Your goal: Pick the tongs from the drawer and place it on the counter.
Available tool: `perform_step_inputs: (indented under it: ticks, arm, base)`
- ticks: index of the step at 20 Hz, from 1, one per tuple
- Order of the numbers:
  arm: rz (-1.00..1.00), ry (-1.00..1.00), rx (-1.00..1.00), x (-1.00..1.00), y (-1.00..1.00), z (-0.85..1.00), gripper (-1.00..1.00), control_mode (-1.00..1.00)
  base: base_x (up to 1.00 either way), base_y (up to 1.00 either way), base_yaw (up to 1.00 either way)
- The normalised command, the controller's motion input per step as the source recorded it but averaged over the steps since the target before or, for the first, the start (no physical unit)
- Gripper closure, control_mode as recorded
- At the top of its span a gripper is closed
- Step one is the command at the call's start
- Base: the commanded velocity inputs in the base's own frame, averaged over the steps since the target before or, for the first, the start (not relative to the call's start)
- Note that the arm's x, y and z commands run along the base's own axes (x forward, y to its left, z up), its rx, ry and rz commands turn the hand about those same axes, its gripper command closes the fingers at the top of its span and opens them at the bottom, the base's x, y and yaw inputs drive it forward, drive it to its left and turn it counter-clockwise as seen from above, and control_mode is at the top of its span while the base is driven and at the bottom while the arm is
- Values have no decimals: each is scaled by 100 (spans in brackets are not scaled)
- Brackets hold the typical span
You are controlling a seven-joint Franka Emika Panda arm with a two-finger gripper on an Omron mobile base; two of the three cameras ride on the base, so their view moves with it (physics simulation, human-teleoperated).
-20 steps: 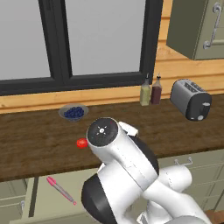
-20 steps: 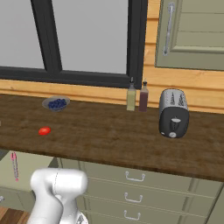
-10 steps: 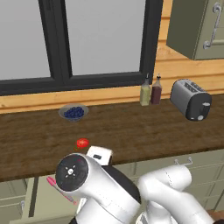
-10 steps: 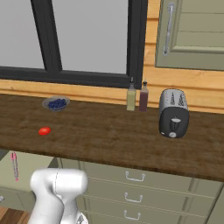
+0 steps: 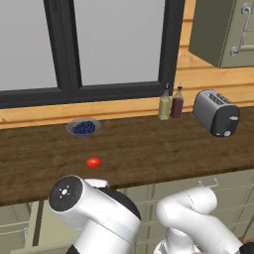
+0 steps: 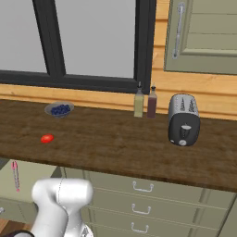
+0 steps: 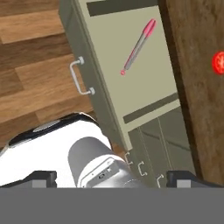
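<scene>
Approach step: the gripper (image 7: 111, 179), spread wide and empty, must drop to the tongs (image 7: 138, 47) in the drawer (image 7: 118, 65), mid-floor.

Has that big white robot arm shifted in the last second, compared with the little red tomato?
Yes. In the left base view the arm has swung down and left; its round joint, earlier beside the tomato, now sits across the counter edge.

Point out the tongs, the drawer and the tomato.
tongs (image 7: 139, 45), hand view, mid-shaft.
drawer (image 7: 109, 52), hand view, bare floor left of the tongs.
tomato (image 5: 93, 161), left base view, centre of its top.
</scene>
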Motion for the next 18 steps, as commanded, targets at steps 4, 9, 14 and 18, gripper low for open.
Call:
perform_step_inputs:
  ticks: [4, 9, 14, 18]
  arm:
    - [5, 11, -1, 0, 40, -33, -100, -100]
    - [8, 17, 0, 2, 37, -53, -100, -100]
    - [2, 3, -1, 21, 59, -8, -100, -100]
    - [4, 0, 0, 40, 50, -23, -100, -100]
  base:
    - [0, 0, 0]
    - [0, 0, 0]
    - [0, 0, 0]
    - [0, 0, 0]
